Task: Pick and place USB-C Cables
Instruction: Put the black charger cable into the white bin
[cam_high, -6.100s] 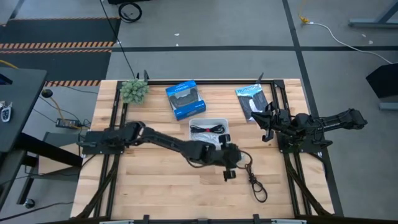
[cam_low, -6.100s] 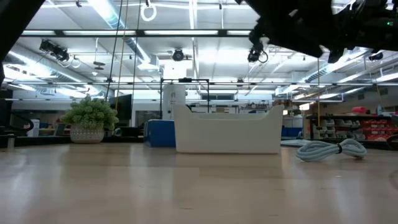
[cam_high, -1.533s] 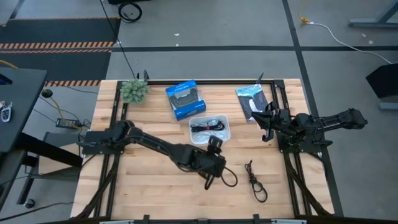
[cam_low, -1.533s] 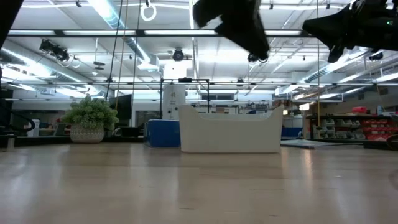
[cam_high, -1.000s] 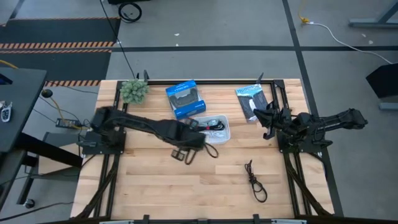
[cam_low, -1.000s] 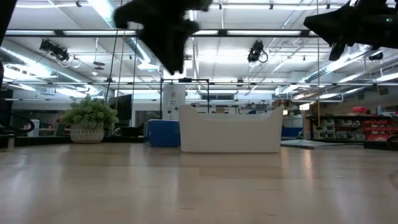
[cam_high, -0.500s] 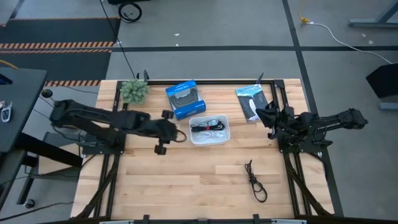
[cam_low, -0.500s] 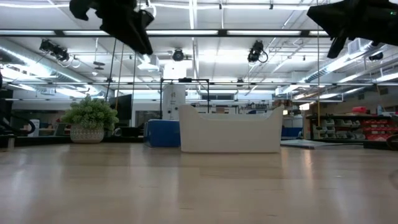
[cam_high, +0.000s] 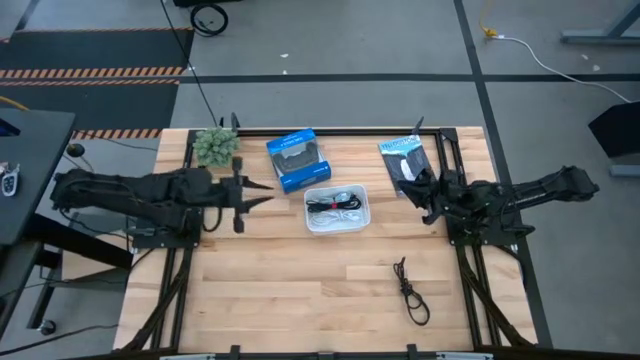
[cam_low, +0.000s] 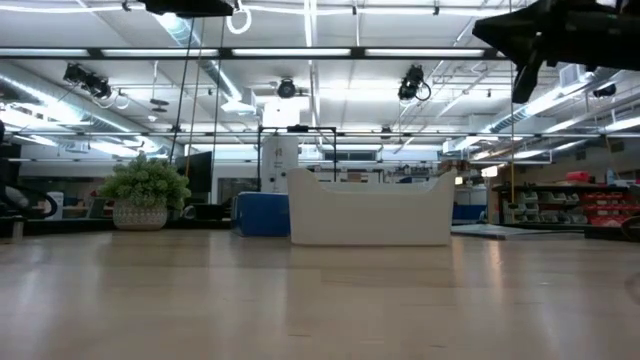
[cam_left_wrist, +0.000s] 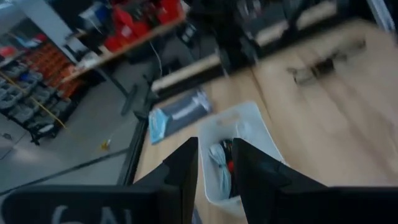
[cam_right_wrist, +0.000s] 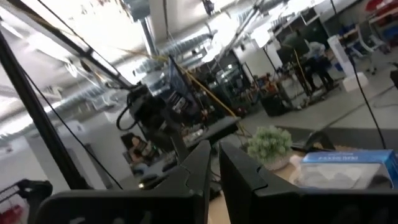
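A white bin (cam_high: 308, 212) stands mid-table and holds bundled USB-C cables (cam_high: 335, 207), white and black-with-red among them; they also show in the bin (cam_left_wrist: 258, 127) in the left wrist view as cables (cam_left_wrist: 224, 163). One dark brown-black cable (cam_high: 410, 292) lies loose on the wood near the bin's near right, also seen as a cable (cam_left_wrist: 320, 65). My left gripper (cam_high: 240, 202) (cam_left_wrist: 216, 148) hangs left of the bin, empty, with a narrow gap between its fingers. My right gripper (cam_high: 413, 184) (cam_right_wrist: 214, 155) hovers by the packet, shut and empty.
A blue box (cam_high: 298, 160) sits beyond the bin, a black-and-white packet (cam_high: 405, 160) at the far right and a small plant (cam_high: 215, 146) at the far left. Bare wood spreads across the table's near half. The black frame rails run along both sides.
My left arm has drawn back from beside the bin toward the table's left edge and risen, leaving the low view's top. It carries nothing. My right gripper has edged slightly toward the left. The bin and the loose dark cable have stayed put.
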